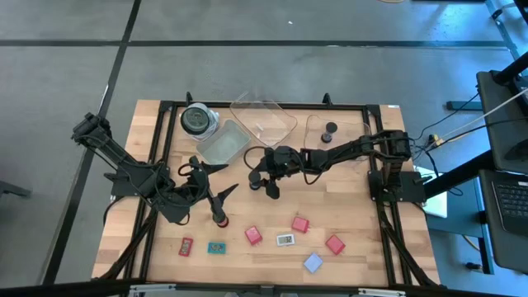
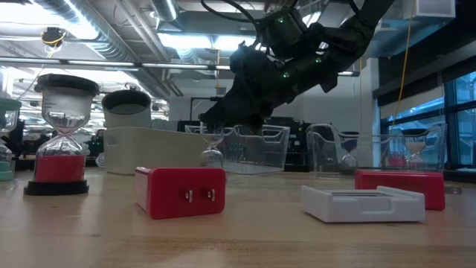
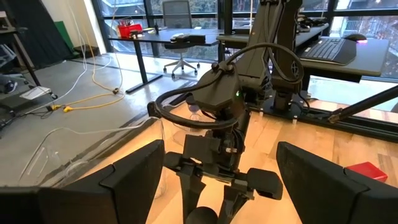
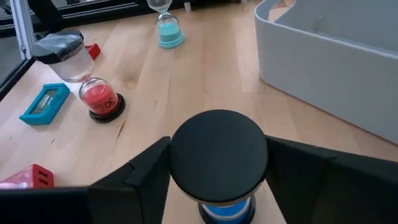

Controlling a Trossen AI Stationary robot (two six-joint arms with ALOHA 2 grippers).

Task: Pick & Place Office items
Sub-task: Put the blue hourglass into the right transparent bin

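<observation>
Going L to R on the table: 1 small red flat piece, 1 teal flat piece, 3 red blocks, 1 white flat piece, 1 pale-blue piece. Sand timers: 1 w/ red sand, 1 w/ blue sand, 1 in a clear tray.

Left gripper sits low by the red timer, fingers wide, holding nothing. Right gripper reaches to mid table, fingers on both sides of the blue timer's black top; can't tell if they touch it.

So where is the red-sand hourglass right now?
In the high view, the red-sand hourglass stands left of centre, beside the left gripper, above the teal flat rectangle.
</observation>
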